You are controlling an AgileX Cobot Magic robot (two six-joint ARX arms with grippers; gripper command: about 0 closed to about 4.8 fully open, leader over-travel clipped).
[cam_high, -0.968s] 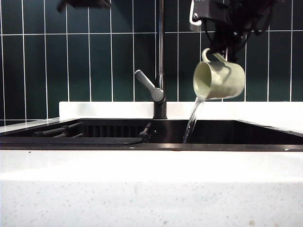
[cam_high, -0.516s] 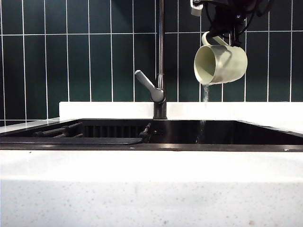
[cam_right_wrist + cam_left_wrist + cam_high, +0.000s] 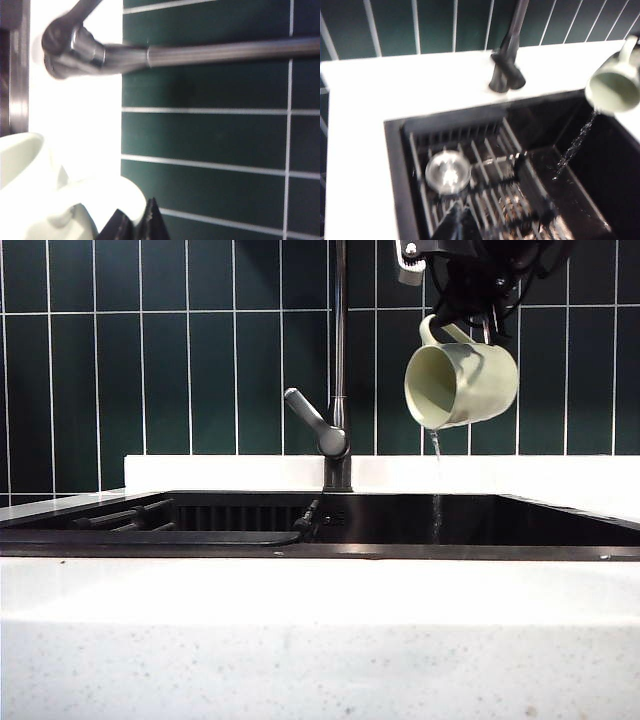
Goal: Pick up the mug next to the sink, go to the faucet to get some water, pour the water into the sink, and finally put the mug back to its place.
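Note:
The cream mug (image 3: 462, 385) hangs tipped on its side above the right half of the black sink (image 3: 500, 522), mouth toward the faucet (image 3: 340, 350). A thin trickle of water (image 3: 437, 475) falls from its lip into the basin. My right gripper (image 3: 478, 318) is shut on the mug's handle (image 3: 100, 192); its fingers (image 3: 120, 225) pinch the loop, with my right gripper (image 3: 135, 205) beside the faucet pipe (image 3: 225, 52). My left gripper (image 3: 462, 208) is shut and empty, high over the sink's left part (image 3: 395, 165), looking at the mug (image 3: 615, 87) and faucet (image 3: 507, 75).
A dark slatted rack (image 3: 485, 175) and a round metal drain strainer (image 3: 448, 171) lie in the basin's left half. The grey lever (image 3: 312, 420) points left and up. White speckled counter (image 3: 320, 640) runs along the front, green tiles (image 3: 150, 360) behind.
The pour has thinned from a thick stream to a trickle. The mug has risen slightly. The dark piece of arm at the exterior view's top left has gone out of view.

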